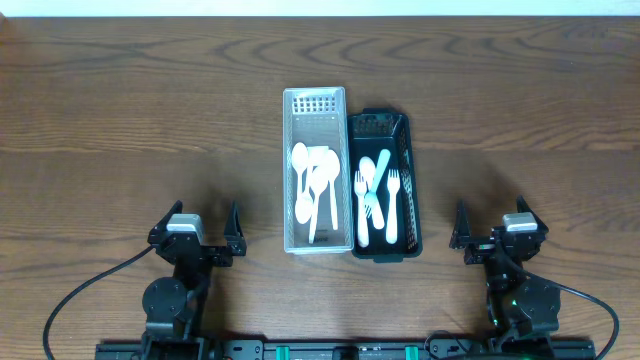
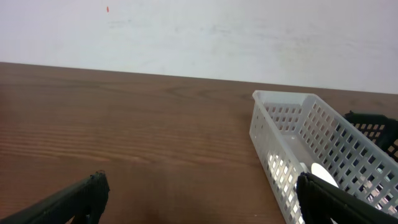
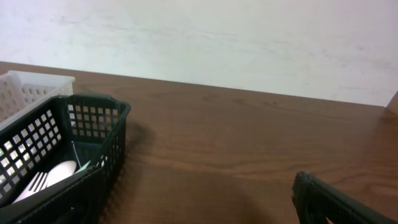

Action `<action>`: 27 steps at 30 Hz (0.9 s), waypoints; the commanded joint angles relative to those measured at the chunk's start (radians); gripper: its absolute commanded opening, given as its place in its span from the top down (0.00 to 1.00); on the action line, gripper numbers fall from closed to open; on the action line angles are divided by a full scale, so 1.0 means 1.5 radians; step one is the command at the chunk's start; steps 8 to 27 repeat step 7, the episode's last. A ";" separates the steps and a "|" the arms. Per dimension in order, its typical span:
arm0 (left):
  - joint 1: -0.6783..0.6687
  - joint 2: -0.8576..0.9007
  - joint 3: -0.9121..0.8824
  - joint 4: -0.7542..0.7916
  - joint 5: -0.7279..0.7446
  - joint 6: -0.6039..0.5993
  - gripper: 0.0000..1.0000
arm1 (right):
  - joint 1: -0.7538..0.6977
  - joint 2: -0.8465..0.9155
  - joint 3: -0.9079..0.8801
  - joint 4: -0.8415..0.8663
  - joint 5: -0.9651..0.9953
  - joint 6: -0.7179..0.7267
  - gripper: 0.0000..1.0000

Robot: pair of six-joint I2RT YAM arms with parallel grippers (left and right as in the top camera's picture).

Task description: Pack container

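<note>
A white slotted container (image 1: 289, 170) stands at the table's middle with several white spoons (image 1: 315, 180) lying in it. Touching its right side is a black slotted container (image 1: 414, 190) that holds white forks (image 1: 367, 200) and a pale blue utensil (image 1: 381, 168). My left gripper (image 1: 203, 224) rests open near the front edge, left of the white container (image 2: 292, 134), with nothing between its fingers (image 2: 90, 190). My right gripper (image 1: 492, 226) is open too, right of the black container (image 3: 93, 124), also with nothing in it. A fork (image 3: 38, 182) shows through the black mesh.
Brown wooden table (image 1: 120, 110) all round the two containers. A pale wall (image 2: 199, 31) runs behind the table's far edge. Black cables (image 1: 85, 290) loop from the arm bases along the front edge.
</note>
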 commanded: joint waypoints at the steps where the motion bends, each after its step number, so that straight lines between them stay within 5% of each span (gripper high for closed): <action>1: 0.004 -0.004 -0.019 -0.010 0.014 -0.006 0.02 | 0.006 -0.004 -0.003 -0.001 -0.003 -0.008 0.01; 27: 0.004 -0.004 -0.019 -0.010 0.014 -0.006 0.02 | 0.006 -0.004 -0.003 -0.001 -0.003 -0.008 0.01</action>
